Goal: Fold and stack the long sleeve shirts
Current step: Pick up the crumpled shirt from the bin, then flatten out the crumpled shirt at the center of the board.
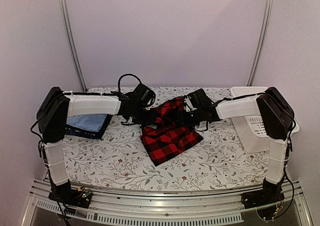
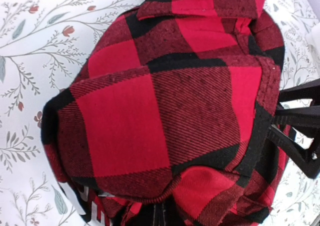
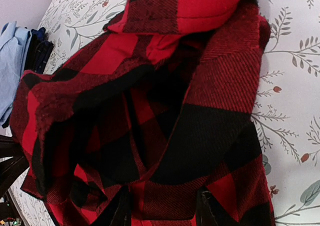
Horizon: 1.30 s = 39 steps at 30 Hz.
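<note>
The red-and-black checked flannel shirt (image 1: pixel 167 136) lies bunched at the table's middle, its far part lifted between both grippers. My left gripper (image 1: pixel 147 115) holds its left side. In the left wrist view the cloth (image 2: pixel 150 111) fills the frame and gathers over the gripper (image 2: pixel 162 217), hiding the fingers; white lettering (image 2: pixel 80 206) shows at the lower left. My right gripper (image 1: pixel 189 118) is closing on the right side. In the right wrist view the gripper (image 3: pixel 165 213) has folds of the shirt (image 3: pixel 165 96) between its fingers (image 3: pixel 120 212). The light blue shirt (image 1: pixel 87 122) lies on the dark navy garment (image 1: pixel 85 132) at left.
A white plastic basket (image 1: pixel 255 126) stands at the table's right edge under the right arm. The blue and navy pile also shows in the right wrist view (image 3: pixel 12 61). Flowered tablecloth (image 1: pixel 115 161) lies bare in front of the flannel.
</note>
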### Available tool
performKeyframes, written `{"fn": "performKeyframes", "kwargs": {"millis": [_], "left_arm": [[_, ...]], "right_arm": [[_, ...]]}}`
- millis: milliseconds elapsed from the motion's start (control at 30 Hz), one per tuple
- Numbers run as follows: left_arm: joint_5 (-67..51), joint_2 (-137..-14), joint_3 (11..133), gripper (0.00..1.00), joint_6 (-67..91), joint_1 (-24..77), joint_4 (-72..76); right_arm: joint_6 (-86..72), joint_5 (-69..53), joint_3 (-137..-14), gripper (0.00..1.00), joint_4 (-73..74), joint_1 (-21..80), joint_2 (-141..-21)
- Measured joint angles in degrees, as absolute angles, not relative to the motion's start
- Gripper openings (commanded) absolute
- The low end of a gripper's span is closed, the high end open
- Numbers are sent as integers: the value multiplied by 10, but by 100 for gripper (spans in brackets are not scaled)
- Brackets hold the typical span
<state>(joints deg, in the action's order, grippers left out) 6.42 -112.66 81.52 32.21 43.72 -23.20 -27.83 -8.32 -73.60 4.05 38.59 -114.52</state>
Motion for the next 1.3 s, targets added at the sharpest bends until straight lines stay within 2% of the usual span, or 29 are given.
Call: {"fn": "performKeyframes", "kwargs": {"millis": [67, 133, 267, 433, 867, 1100, 1300], "left_arm": [[60, -1119, 810, 0, 322, 428, -228], [58, -1112, 806, 0, 322, 418, -225], [57, -1093, 801, 0, 321, 399, -224], [58, -1052, 799, 0, 312, 366, -230], [62, -874, 844, 0, 223, 329, -269], [-9, -752, 901, 0, 148, 329, -255], [-66, -708, 983, 0, 89, 329, -246]], "right_arm": [[-283, -85, -746, 11, 37, 386, -1157], [-287, -85, -753, 0, 39, 386, -1164], [-284, -52, -774, 0, 67, 386, -1165], [-255, 53, -804, 0, 135, 386, -1142], [-118, 306, -888, 0, 232, 375, -939], [-50, 353, -928, 0, 205, 375, -848], [0, 344, -946, 0, 152, 375, -752]]}}
